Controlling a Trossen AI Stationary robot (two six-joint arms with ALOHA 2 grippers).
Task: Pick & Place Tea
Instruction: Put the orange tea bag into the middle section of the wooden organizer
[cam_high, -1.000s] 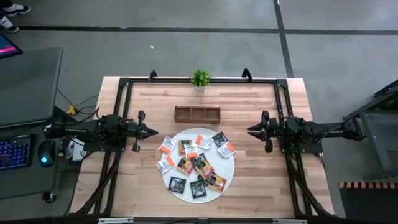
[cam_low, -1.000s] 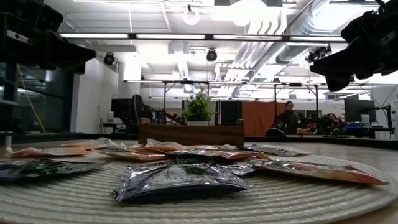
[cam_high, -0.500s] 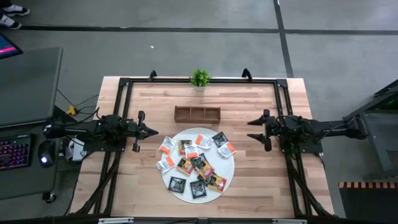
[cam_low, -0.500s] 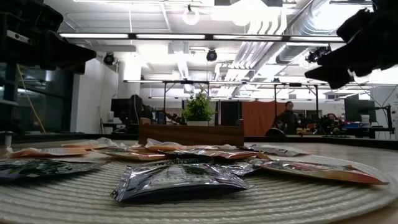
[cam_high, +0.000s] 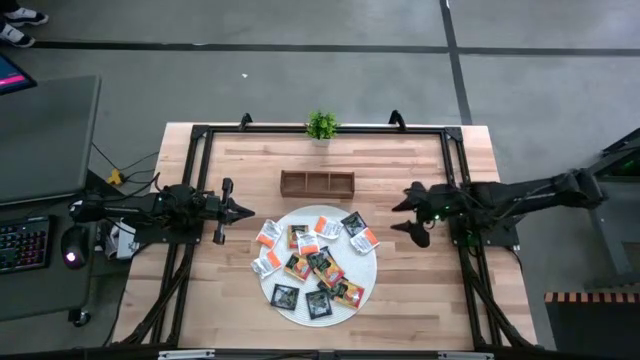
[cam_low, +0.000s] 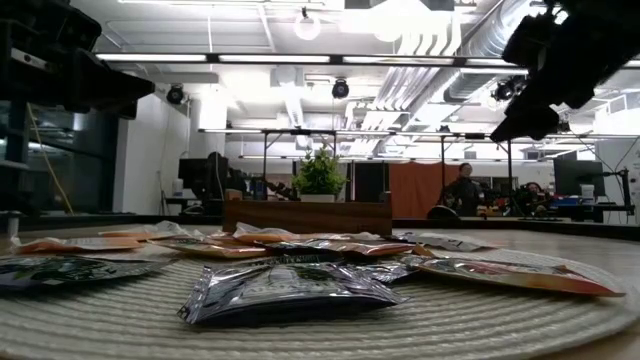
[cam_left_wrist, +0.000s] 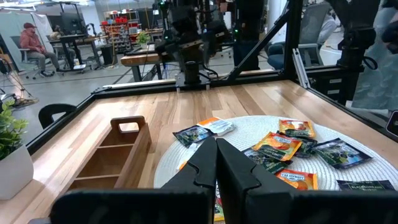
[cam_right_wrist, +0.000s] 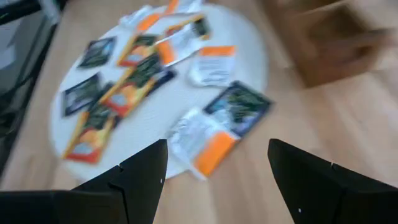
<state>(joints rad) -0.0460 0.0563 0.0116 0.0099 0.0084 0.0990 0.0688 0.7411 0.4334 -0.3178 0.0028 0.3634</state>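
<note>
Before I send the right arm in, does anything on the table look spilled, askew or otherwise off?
Nothing looks damaged or spilled. The tea sachets lie in a loose, overlapping heap on the round mat, with one white-and-orange sachet hanging over the mat's edge on the right gripper's side. The wooden tray sits square, its compartments empty.

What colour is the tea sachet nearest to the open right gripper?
The sachet is white with an orange end, shown best in the right wrist view.

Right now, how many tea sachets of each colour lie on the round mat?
Black sachets: 4
Orange/yellow sachets: 4
White sachets with orange marks: 5
Total: 13, approximate, since several overlap.
</note>
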